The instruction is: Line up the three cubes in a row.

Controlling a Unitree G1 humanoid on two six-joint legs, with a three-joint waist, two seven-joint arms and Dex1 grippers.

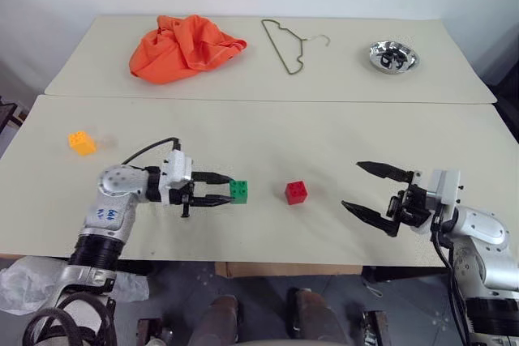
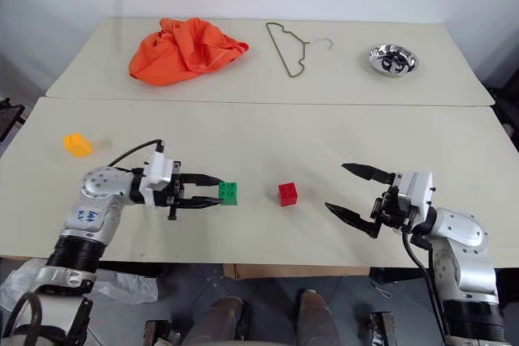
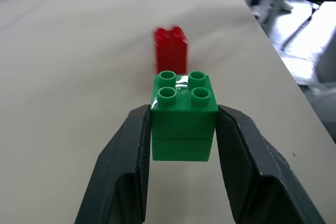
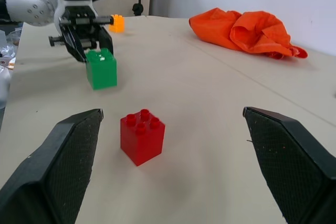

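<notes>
My left gripper (image 1: pixel 229 191) is shut on the green cube (image 1: pixel 239 191), its two black fingers (image 3: pixel 128 156) clamping the block's sides, studs up. The red cube (image 1: pixel 296 192) stands on the near table a short way to the right of the green one. Far off at the left of that table sits the yellow-orange cube (image 1: pixel 81 143). My right gripper (image 1: pixel 363 186) is open at the right of the table, pointing toward the red cube (image 4: pixel 142 136) with a wide gap and nothing between its fingers.
On the far table lie a crumpled orange cloth (image 1: pixel 182 46), a wire hanger (image 1: pixel 288 44) and a small shiny metal bowl (image 1: pixel 392 57). A seam separates the two tables (image 1: pixel 259 101). The near table's front edge runs just below both grippers.
</notes>
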